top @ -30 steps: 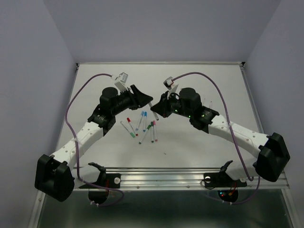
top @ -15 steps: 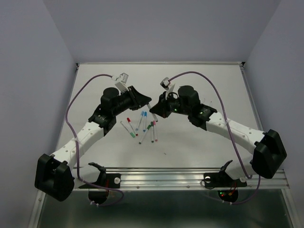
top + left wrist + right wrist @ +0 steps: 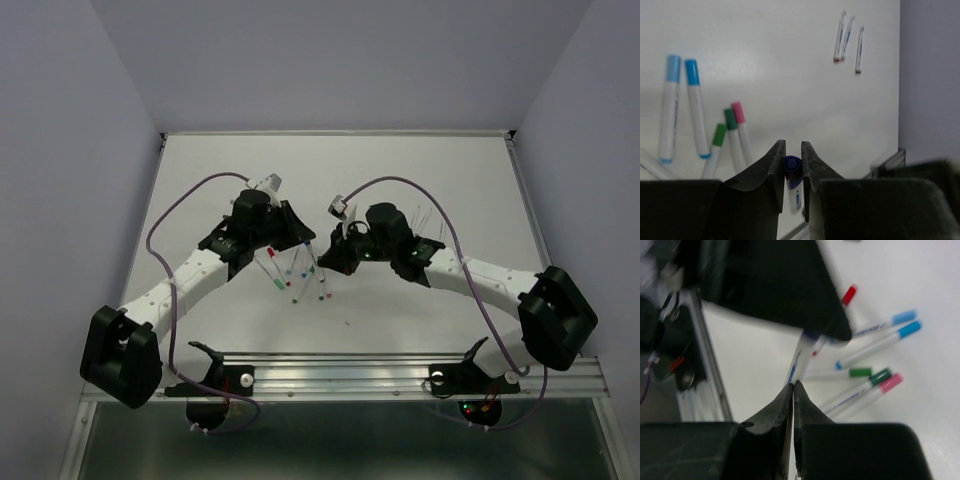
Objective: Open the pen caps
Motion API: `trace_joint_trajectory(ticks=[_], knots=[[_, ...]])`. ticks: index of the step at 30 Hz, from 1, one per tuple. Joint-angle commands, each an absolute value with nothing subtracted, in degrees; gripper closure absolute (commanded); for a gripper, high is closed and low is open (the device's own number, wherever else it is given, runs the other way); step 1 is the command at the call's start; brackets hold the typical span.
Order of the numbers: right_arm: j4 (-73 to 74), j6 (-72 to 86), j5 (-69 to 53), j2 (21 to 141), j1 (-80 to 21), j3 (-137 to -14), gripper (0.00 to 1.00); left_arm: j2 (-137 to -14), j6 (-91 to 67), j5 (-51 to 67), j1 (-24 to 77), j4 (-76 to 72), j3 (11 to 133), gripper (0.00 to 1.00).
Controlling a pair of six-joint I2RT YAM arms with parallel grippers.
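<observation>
In the top view I am seeing the left gripper (image 3: pixel 308 238) and the right gripper (image 3: pixel 326 254) meeting tip to tip just above a loose fan of white capped pens (image 3: pixel 322 284) lying on the pale table (image 3: pixel 390 300). Three more thin white pens (image 3: pixel 430 214) are lying well apart from that fan, to its right, and I cannot tell whether they are capped. In the left wrist view the left fingers are pinching a small dark blue cylindrical plastic pen cap (image 3: pixel 792 165), standing almost shut on it. In the right wrist view the right fingers are pressing nearly together, empty, beside the thin white barrel (image 3: pixel 799 362) of that same pen. Its blue cap is sitting at the other end inside the left gripper, with no gap showing. I am judging this cap gripped but not yet off. In the fan below, the red cap (image 3: pixel 850 292), light blue caps (image 3: pixel 904 317), green caps (image 3: pixel 860 372) and pink cap (image 3: pixel 891 381) are all on, so most of the job is remaining.
</observation>
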State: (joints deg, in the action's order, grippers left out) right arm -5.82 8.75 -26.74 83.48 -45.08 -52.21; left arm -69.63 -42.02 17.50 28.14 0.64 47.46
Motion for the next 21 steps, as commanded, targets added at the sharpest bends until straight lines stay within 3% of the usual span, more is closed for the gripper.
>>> trace_joint_trajectory(ticks=[1, 7, 14, 16, 19, 21], knots=[[4.85, 12.55, -42.98, 77.98, -51.68, -45.01, 0.99, -70.57, -43.41, 2.90, 23.04, -16.00, 57.47, 1.00], [3.25, 15.64, -41.05, 74.62, -52.21, -41.57, 0.99, -72.33, -46.40, -1.85, 21.01, -15.91, 57.92, 1.00], [3.87, 16.00, -22.97, 71.99, -50.46, -47.10, 0.99, -72.69, -47.11, 5.36, 20.13, -17.49, 56.08, 1.00], [5.00, 15.38, -17.16, 71.37, -47.56, -49.73, 0.90, -72.16, -46.85, 6.85, 20.13, -17.31, 55.11, 1.00], [4.83, 15.04, -12.23, 71.98, -42.74, -51.94, 0.56, -71.98, -46.76, 10.71, 21.52, -18.19, 53.97, 1.00], [4.92, 13.46, -13.78, 73.21, -40.70, -54.74, 0.49, -72.42, -46.50, 12.38, 22.93, -18.37, 53.88, 1.00]])
